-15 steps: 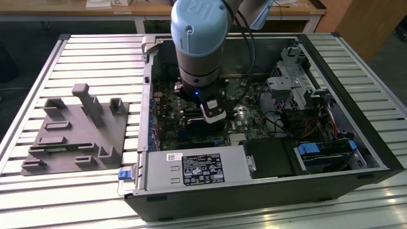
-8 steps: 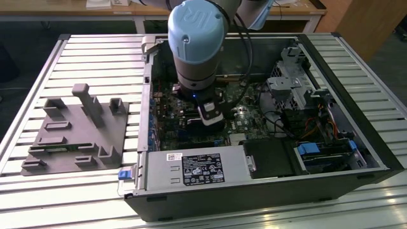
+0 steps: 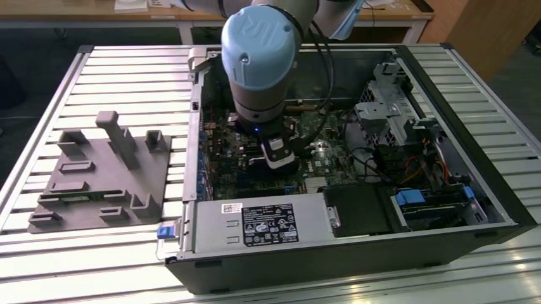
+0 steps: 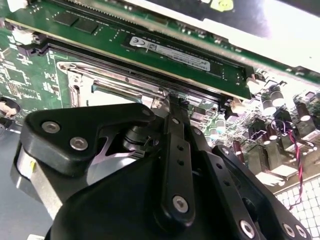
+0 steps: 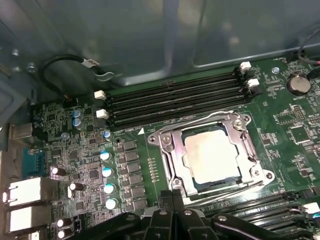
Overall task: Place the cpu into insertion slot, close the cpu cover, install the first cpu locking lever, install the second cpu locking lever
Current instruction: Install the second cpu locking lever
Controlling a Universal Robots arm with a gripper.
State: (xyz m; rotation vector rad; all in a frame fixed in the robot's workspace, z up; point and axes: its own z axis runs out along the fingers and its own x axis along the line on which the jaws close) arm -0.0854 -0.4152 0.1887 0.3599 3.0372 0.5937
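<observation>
**Chip seated in the socket, fingers together beside it**

In the exterior view, a grey plastic fixture (image 3: 100,174) lies on the slatted table (image 3: 50,95) to the exterior view's left of the open computer case (image 3: 498,209). The gripper (image 3: 279,166) reaches down into the case over the green circuit board.

In the first wrist view, the cpu (image 5: 213,156) lies flat in the insertion slot (image 5: 186,172), with the cpu cover (image 5: 170,145) down around it, its window framing the chip's metal top. The gripper's black fingers (image 5: 172,202) are pressed together, holding nothing, just beside the cover's edge.

White labels sit on the memory stick (image 4: 185,55) and on the power supply (image 3: 270,225); their print is too small to make out.
</observation>
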